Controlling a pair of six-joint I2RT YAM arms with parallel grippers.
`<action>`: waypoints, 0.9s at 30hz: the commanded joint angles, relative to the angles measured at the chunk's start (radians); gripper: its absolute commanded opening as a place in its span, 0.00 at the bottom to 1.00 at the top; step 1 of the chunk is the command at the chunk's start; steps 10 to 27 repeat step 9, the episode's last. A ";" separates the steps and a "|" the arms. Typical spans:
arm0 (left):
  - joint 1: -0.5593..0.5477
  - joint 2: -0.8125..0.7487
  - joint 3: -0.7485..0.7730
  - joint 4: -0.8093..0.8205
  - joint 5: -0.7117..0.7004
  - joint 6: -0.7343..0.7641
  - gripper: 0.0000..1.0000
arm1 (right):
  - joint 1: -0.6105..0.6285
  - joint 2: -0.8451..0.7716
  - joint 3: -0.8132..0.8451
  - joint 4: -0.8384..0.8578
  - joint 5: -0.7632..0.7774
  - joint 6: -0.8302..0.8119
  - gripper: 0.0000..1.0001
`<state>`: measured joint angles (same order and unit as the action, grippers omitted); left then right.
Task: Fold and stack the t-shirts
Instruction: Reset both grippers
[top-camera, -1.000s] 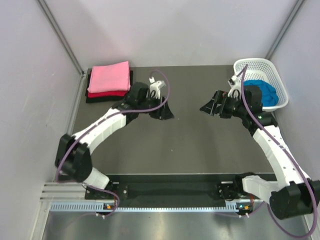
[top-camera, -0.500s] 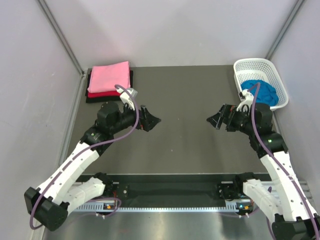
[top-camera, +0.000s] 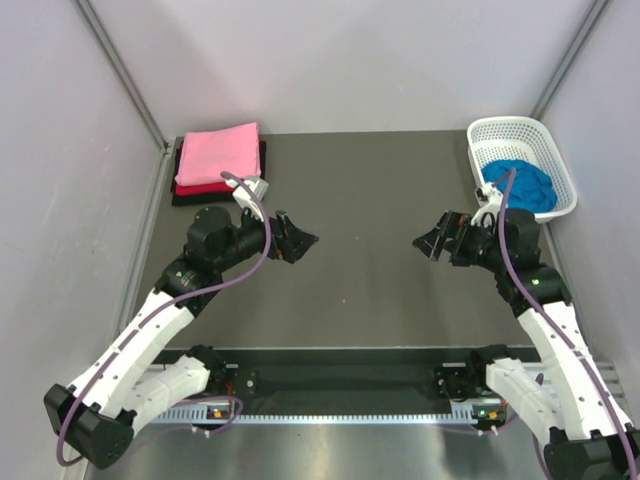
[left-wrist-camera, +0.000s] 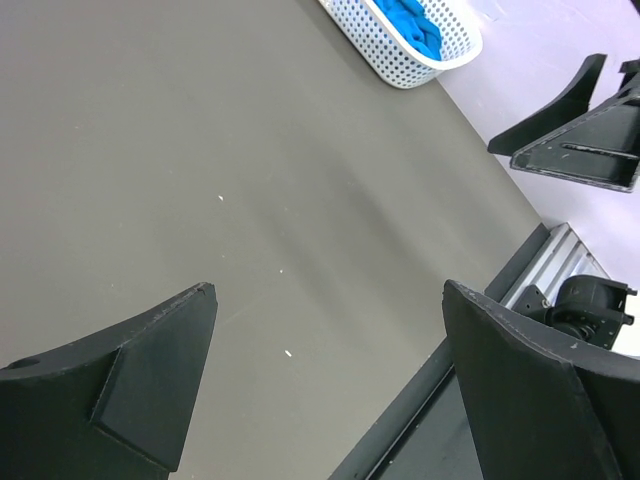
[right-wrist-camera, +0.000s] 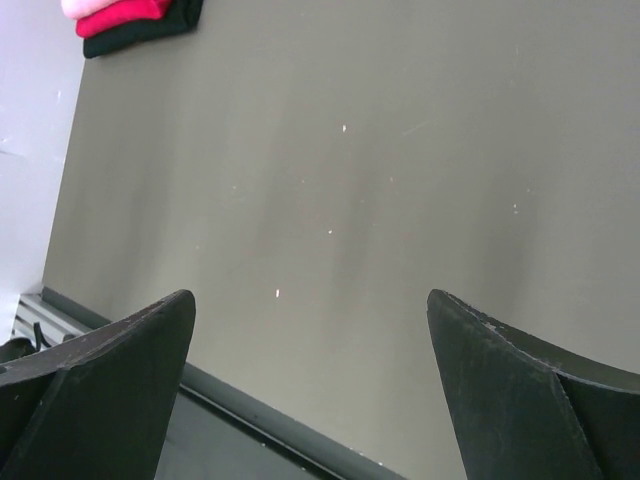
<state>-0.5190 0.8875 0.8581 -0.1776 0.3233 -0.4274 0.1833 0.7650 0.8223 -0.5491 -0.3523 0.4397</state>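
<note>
**A:** From above, where do things stand?

**B:** Three shirts look finished. The pink t-shirt (top-camera: 218, 150) lies folded on top of the red t-shirt (top-camera: 208, 187) and the black t-shirt (top-camera: 188, 199), stacked at the far left corner of the table (top-camera: 370, 300). The blue t-shirt (top-camera: 520, 183) sits crumpled in the white lattice basket (top-camera: 510, 127) at far right. The left gripper (top-camera: 298, 240) and right gripper (top-camera: 432, 240) hover over the middle, facing each other, both spread wide and holding nothing.

**A:** Left wrist camera?

**B:** Its fingers (left-wrist-camera: 130, 390) stand far apart over bare tabletop with nothing between them. Beyond them is the basket with blue cloth heaped inside.

**A:** Right wrist?

**B:** Much the same: jaws wide and empty, bare table beneath. The stack peeks in at the top left corner, well apart from the fingers.

**A:** So which step is this?

**B:** Between shirts, I'd judge, with only the blue one left. The next move probably falls to the right gripper, since the basket is near it. It would have to reach in over the rim, pinch the cloth and carry it to the open middle for spreading. No collar or hem shows in the heap, so the grasp point is a guess.
</note>
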 joint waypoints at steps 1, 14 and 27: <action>0.001 -0.028 -0.005 0.038 0.000 -0.010 0.99 | 0.008 -0.018 -0.005 0.026 0.012 0.002 1.00; 0.001 -0.036 -0.010 0.038 0.005 -0.020 0.99 | 0.007 -0.047 -0.017 0.061 0.003 0.001 1.00; 0.001 -0.036 -0.010 0.038 0.005 -0.020 0.99 | 0.007 -0.047 -0.017 0.061 0.003 0.001 1.00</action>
